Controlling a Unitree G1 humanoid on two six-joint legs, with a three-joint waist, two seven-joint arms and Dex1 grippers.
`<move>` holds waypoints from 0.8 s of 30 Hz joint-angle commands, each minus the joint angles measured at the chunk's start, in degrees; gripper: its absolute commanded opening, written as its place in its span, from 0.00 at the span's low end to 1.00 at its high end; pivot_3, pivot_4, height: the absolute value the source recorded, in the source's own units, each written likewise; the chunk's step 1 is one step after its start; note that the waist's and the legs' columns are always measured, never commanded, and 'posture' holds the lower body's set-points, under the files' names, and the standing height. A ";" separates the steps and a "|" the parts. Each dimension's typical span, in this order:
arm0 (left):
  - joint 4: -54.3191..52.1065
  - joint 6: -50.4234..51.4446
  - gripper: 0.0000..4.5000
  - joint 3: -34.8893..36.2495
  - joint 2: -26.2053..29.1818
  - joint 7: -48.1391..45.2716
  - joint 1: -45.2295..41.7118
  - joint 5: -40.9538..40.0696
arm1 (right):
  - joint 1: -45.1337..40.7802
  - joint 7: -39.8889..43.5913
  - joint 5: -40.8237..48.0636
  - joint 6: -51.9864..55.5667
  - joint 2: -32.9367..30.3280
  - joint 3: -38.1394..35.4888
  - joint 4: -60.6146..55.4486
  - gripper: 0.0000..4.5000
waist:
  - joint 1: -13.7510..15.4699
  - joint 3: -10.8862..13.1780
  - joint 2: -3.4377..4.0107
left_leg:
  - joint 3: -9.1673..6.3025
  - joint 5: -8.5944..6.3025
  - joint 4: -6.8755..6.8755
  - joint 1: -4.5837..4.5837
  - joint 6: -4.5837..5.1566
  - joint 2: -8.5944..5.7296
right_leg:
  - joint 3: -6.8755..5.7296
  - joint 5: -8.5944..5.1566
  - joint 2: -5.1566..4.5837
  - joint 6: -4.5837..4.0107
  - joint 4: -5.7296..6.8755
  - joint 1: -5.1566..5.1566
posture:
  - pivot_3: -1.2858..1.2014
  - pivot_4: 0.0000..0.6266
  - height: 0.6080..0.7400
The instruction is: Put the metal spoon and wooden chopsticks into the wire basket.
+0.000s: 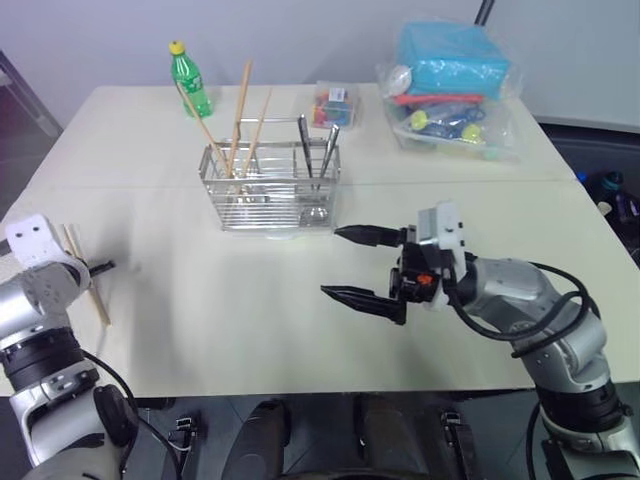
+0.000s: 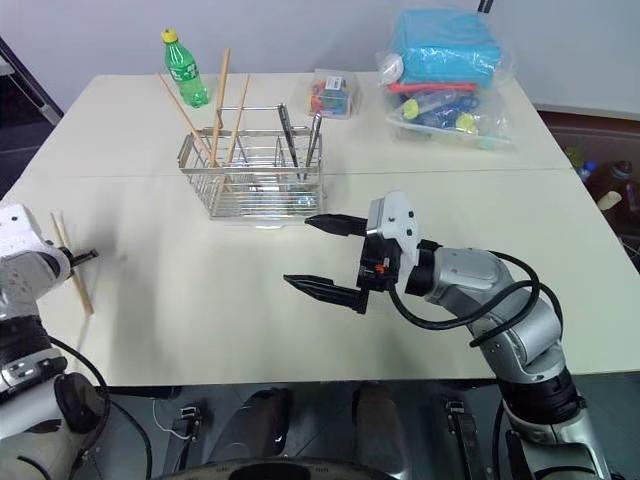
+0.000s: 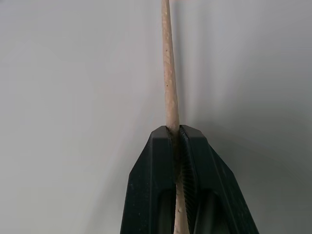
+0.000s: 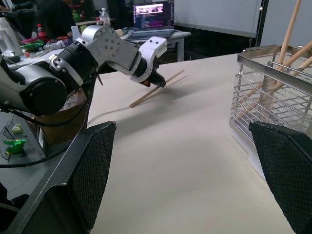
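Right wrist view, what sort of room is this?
Probably an office or lab: a laptop on a desk behind the pale table, with a whiteboard beyond.

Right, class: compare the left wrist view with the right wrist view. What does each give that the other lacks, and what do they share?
Extra in the left wrist view: the pinch up close, the left gripper shut on one wooden chopstick. Extra in the right wrist view: the wire basket with standing chopsticks, and the open right gripper. Shared: that held chopstick and the pale table.
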 commanded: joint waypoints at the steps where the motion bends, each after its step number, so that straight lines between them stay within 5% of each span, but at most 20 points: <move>1: -1.65 -7.67 0.02 -0.50 1.81 -1.60 -4.95 -0.74 | 0.65 -0.24 -0.24 -1.54 -0.24 -1.26 -1.92 1.00 | 0.13 0.00 -0.05 | 0.00 0.00 0.00 -0.01 0.00 0.00 | 0.00 0.00 0.00 0.00 -0.01 0.00 | 0.52 0.24 1.00; 9: 6.00 -22.57 0.02 -3.75 5.91 -11.09 -19.43 -3.83 | 1.33 -2.50 -2.51 -3.69 1.68 -0.15 -1.62 1.00 | -0.32 -0.05 -0.18 | -0.01 0.00 0.05 -0.10 0.00 -0.03 | -0.06 0.00 -0.03 0.00 -0.05 -0.01 | 0.52 0.24 1.00; 12: 6.70 -26.33 0.02 -2.16 4.04 -26.10 -26.75 -15.48 | 0.56 -2.48 -5.63 -7.24 2.27 -0.63 1.63 1.00 | -0.27 -0.06 -0.18 | 0.01 0.00 0.02 -0.05 0.00 -0.01 | -0.06 0.00 -0.01 0.01 -0.03 -0.01 | 0.52 0.24 1.00; 24: 12.60 -28.61 0.02 -1.55 1.12 -45.62 -30.80 -31.54 | 1.67 -4.80 -12.61 -12.66 6.03 1.47 5.06 1.00 | -1.30 -0.05 -0.19 | 0.01 0.00 0.16 -0.10 0.01 -0.01 | -0.06 0.00 -0.01 0.01 0.03 -0.02 | 0.52 0.24 1.00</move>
